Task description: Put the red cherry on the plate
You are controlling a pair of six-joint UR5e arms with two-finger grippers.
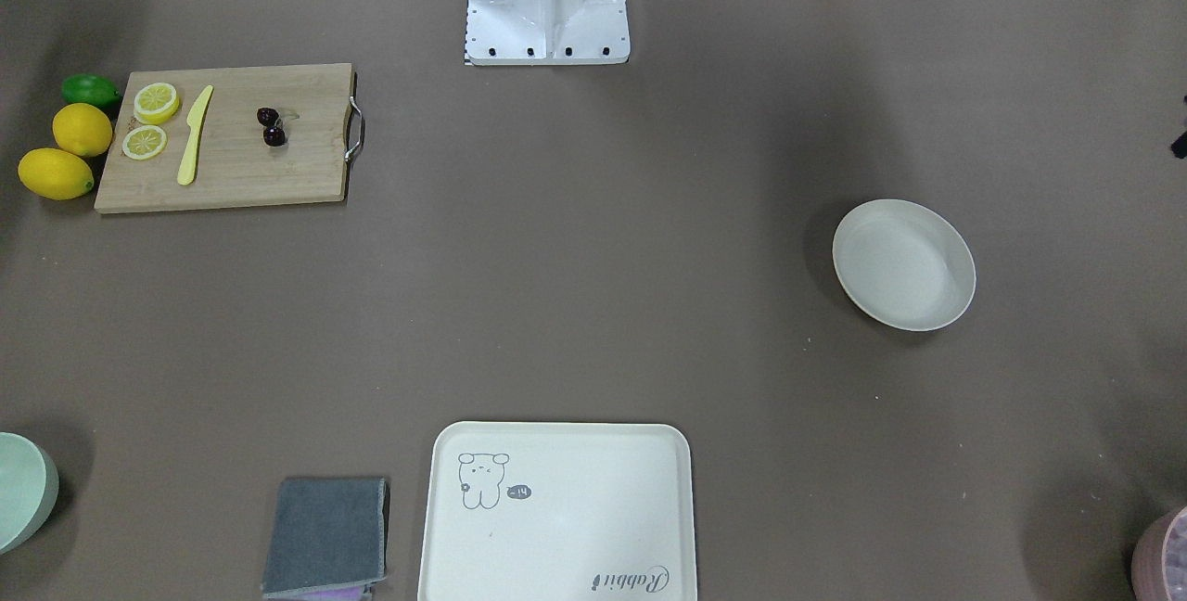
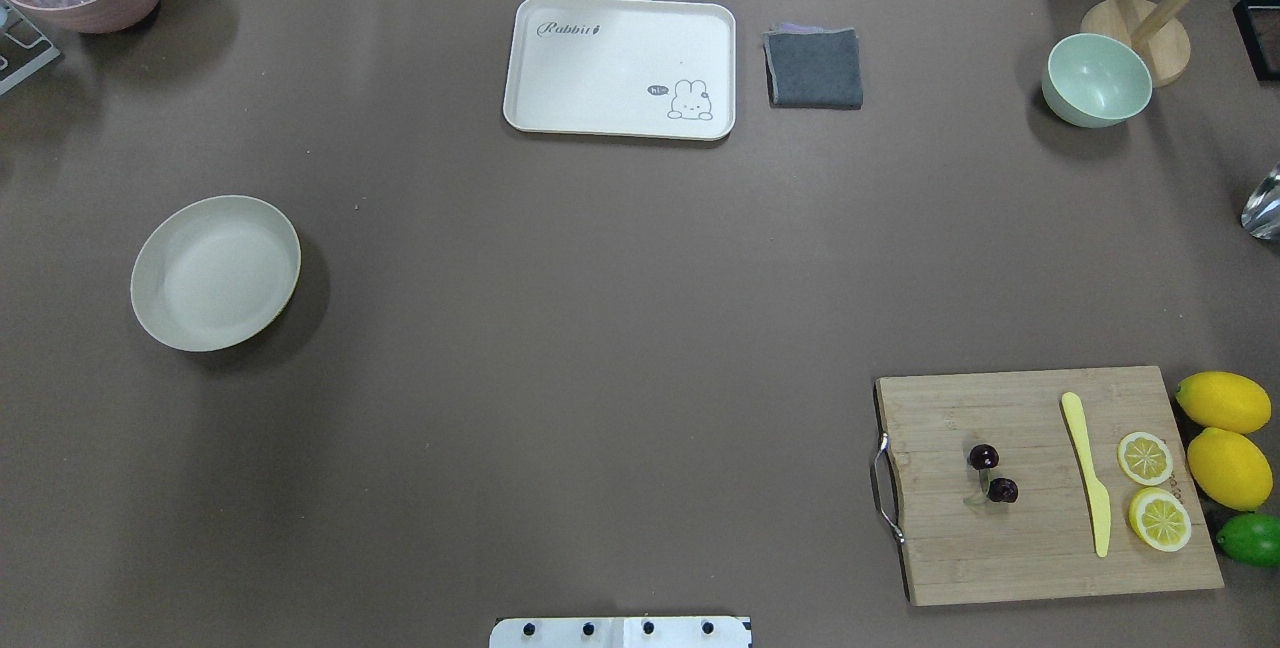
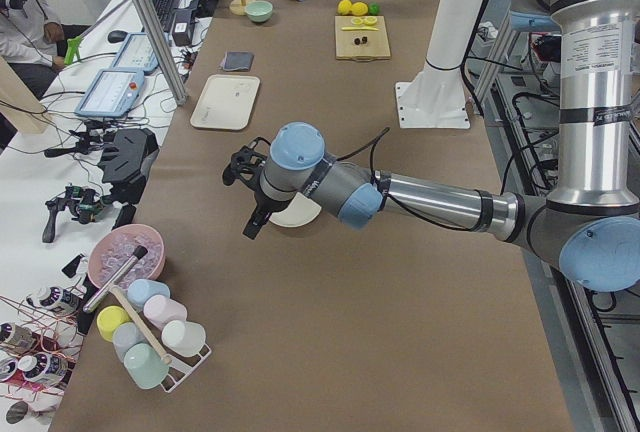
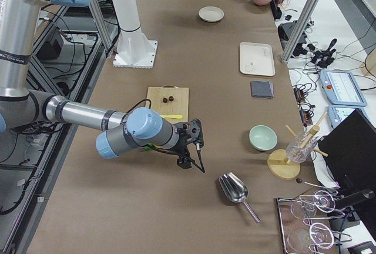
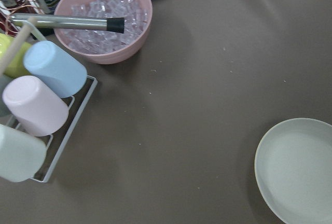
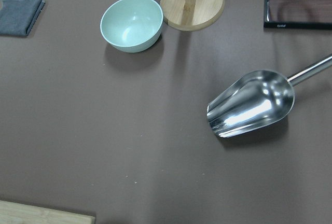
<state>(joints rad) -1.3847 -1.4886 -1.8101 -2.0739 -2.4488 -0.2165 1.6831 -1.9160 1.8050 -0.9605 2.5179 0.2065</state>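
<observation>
Overhead layout. The plate (image 2: 215, 272) (round, shallow, off-white, with a raised rim) lies empty at 9 o'clock on the matte brown surface (image 2: 600, 328). The red cherry (image 2: 992, 474), two glossy dark fruits on one green stem, rests on the wooden cutting board (image 2: 1000, 548) at 4 o'clock, well apart from the plate, with bare surface between them. A pink bowl (image 5: 119, 55) holds ice cubes; the mint bowl (image 6: 132, 23) is empty. The left tool (image 3: 252, 224) hangs near the plate, and the right tool (image 4: 189, 161) is beside the board. Both tools are open and hold nothing.
</observation>
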